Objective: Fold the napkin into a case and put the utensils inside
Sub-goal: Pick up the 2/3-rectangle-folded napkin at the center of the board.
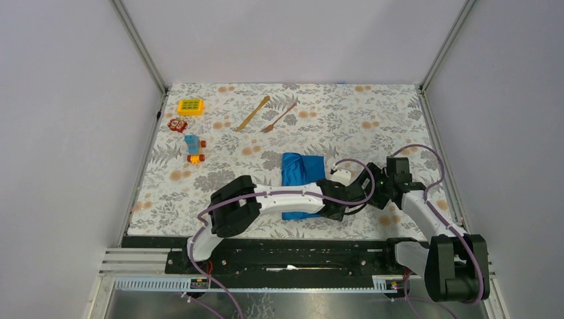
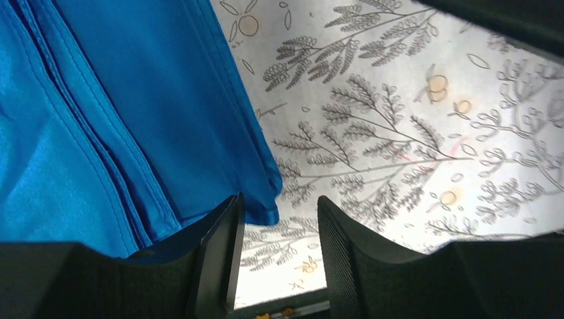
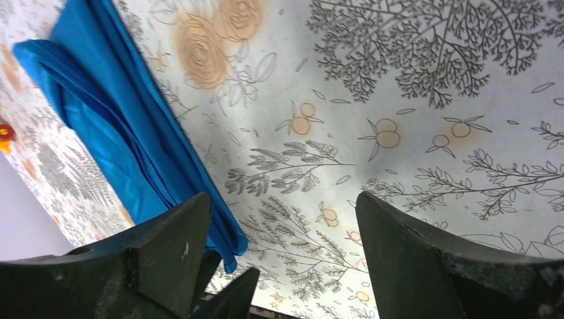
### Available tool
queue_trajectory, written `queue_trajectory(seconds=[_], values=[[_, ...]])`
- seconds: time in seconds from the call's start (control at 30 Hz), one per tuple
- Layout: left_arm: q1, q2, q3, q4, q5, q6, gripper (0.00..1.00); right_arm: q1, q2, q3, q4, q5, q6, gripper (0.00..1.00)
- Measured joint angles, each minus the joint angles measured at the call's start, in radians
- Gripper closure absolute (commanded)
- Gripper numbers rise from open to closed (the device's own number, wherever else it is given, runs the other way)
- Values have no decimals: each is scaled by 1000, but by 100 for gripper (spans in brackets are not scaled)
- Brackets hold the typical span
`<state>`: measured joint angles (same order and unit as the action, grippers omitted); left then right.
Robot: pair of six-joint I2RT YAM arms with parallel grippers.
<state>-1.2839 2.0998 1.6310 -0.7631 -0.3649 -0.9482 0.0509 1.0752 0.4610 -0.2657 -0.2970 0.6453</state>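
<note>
Napkin point(image 1: 300, 170) folded on worktop point(image 1: 372, 126). Left end effector point(image 2: 279, 206): jaws apart at its corner, nothing clamped. Right end effector point(image 3: 282, 203): jaws wide apart beside napkin's edge.

The left gripper point(image 2: 279, 206) reaches toward 3 o'clock, fingers a little apart. The right gripper point(image 3: 282, 199) has fingers spread wide.

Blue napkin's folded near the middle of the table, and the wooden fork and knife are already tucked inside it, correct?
Not quite. The napkin is folded near the middle of the table, but the wooden fork and knife are not inside it. They lie bare at the far side, well apart from it. The top external view shows this.
</note>
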Motion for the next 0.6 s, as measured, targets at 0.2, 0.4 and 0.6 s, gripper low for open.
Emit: queue_trajectory(seconds=[0.2,0.4,0.6], values=[[6,67,33,-22,-15,7,60,-13,65,2,-14,-32,-35,16],[6,95,74,-52,-35,-2,86,-13,87,3,0,-97,-74,13],[9,95,75,-66,-47,-5,100,-13,134,3,71,-224,-113,0]])
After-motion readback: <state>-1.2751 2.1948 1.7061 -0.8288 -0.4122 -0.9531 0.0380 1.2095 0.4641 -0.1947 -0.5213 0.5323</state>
